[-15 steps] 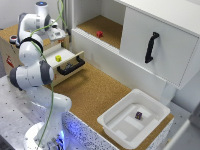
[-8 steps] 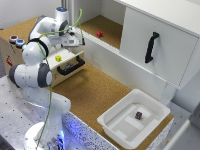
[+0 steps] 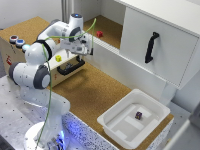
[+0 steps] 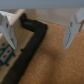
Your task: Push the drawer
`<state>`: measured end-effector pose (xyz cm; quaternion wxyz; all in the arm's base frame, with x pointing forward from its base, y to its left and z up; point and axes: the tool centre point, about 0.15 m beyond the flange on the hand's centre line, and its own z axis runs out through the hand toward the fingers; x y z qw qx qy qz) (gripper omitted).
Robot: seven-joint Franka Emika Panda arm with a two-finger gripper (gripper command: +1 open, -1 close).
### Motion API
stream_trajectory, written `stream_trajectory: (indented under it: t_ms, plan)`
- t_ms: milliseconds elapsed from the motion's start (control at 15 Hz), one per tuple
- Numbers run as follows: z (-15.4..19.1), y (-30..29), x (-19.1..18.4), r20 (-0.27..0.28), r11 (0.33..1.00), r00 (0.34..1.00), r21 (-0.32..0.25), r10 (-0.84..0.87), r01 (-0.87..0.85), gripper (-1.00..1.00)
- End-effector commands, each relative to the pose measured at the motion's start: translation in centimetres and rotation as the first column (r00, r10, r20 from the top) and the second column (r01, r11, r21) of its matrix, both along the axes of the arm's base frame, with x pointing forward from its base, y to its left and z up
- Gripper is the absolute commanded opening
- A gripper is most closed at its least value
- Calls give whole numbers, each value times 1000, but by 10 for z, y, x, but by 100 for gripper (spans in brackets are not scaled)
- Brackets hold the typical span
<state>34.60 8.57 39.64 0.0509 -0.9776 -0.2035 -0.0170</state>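
Observation:
The drawer (image 3: 73, 71) stands pulled out of a low wooden box (image 3: 15, 57) at the exterior view's left. It has a light wood front and a horizontal black bar handle (image 3: 70, 67). A small yellow object (image 3: 58, 58) lies inside it. My gripper (image 3: 84, 50) hovers just above and beyond the drawer front. In the wrist view my gripper (image 4: 39, 44) is open, its fingers (image 4: 8, 31) spread wide with nothing between them. Below them is the black handle (image 4: 27, 52) on the drawer front.
A white tub (image 3: 120, 131) holding a small dark cube (image 3: 138, 115) sits at the exterior view's lower right. A white cabinet door (image 3: 165, 55) with a vertical black handle (image 3: 150, 47) stands behind. A red object (image 3: 99, 34) lies in the far recess. Coloured buttons (image 3: 16, 40) top the box.
My arm has swung from above the box toward the exterior view's right and come down over the drawer front. The drawer has not visibly moved.

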Motion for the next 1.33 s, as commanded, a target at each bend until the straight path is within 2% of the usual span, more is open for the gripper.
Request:
stream_trajectory:
  t_ms: [0,200,267,467,600,667,733,800,867,933,1000,1067,1267]
  plan:
    - [-40,-52,13,19,980,981,50,-193,192,100]
    - [-65,-65,25,13,969,970,49,-243,242,100]
    - [-71,-63,26,33,970,970,35,-242,241,100]
    - [-73,-47,31,18,966,966,17,-258,258,100]
    - [-72,-34,28,32,947,947,-4,-321,321,100]
    - [-71,-30,25,46,931,930,-9,-365,366,-100]
    - [-69,-27,23,55,919,919,-21,-391,393,-100]
    - [-67,-22,18,52,917,916,3,-399,399,-100]
    - [-67,-17,15,51,914,912,-2,-406,407,-100]
    - [-71,-10,14,21,926,926,0,-378,378,-100]
    - [-79,-4,14,-46,937,938,48,-343,345,-100]
    - [-82,4,11,-41,932,932,33,-360,362,-100]
    - [-86,37,6,-66,934,934,50,-350,353,-100]
